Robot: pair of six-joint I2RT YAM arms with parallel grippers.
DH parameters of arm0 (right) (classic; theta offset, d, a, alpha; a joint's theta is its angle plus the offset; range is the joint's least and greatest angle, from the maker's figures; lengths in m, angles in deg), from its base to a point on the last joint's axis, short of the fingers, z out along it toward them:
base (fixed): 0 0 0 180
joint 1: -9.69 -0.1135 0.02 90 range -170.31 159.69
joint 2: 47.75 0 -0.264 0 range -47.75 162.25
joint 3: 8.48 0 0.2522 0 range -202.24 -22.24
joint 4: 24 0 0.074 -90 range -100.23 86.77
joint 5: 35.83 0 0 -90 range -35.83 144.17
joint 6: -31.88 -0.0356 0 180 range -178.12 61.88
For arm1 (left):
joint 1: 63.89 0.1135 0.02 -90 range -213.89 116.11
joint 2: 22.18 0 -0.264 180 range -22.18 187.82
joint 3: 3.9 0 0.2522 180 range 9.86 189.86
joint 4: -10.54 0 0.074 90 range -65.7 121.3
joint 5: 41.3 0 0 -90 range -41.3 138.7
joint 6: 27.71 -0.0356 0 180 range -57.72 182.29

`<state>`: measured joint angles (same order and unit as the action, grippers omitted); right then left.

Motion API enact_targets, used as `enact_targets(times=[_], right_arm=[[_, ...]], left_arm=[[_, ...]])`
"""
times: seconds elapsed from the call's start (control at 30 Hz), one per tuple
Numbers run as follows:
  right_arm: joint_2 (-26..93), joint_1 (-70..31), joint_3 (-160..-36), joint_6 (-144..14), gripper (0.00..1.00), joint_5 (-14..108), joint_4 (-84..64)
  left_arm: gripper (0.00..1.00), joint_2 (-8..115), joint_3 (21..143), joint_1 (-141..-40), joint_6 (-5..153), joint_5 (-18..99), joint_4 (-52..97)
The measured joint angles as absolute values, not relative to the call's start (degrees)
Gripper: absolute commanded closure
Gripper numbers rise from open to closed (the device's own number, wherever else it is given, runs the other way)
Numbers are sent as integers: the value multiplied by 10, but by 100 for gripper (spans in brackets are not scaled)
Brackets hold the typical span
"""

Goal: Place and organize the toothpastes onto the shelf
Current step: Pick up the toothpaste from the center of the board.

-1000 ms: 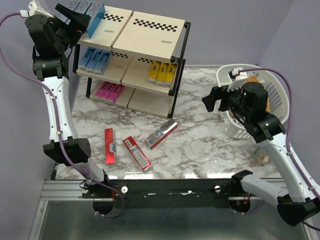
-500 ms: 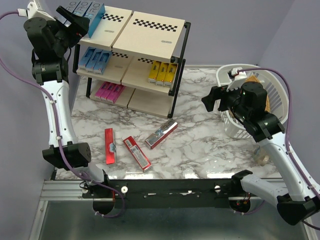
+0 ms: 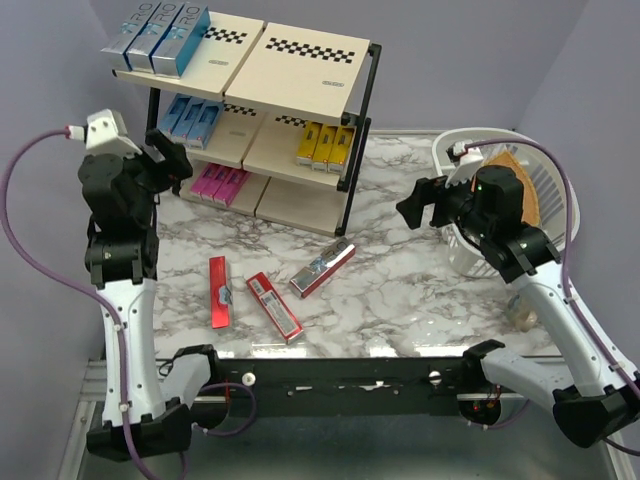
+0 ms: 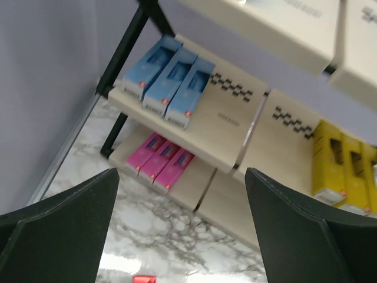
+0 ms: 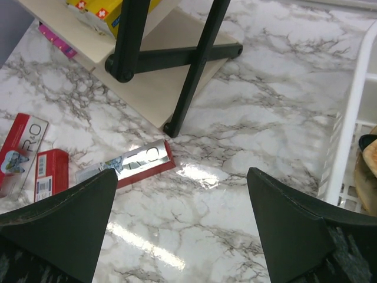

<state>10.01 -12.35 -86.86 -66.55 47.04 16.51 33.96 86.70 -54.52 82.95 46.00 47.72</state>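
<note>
the left gripper (image 3: pixel 178 160) is no longer up at the top board of the shelf (image 3: pixel 300 60); it now hangs lower, off the shelf's left end near the far left corner of the desk (image 3: pixel 400 300), about level with the middle board. the three silver-teal toothpastes (image 3: pixel 155 35) on the top board, partly hidden before, now show in full. the right gripper (image 3: pixel 415 205) sits slightly further from the basket (image 3: pixel 560 170), toward the shelf.

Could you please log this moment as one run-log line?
left gripper: open, empty | right gripper: open, empty | shelf: four groups stocked | marble table: three loose toothpastes
</note>
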Motion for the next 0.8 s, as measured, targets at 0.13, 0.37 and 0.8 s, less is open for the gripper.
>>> enact_targets(times=[0.13, 0.37, 0.8], right_arm=[[115, -124, -849, -676, 0, 443, 164], [136, -124, -832, -691, 0, 411, 160], [137, -124, -799, -701, 0, 391, 138]], left_arm=[[1, 288, 766, -587, 810, 515, 508], [1, 270, 646, -629, 817, 566, 571], [1, 412, 559, -668, 875, 604, 604]])
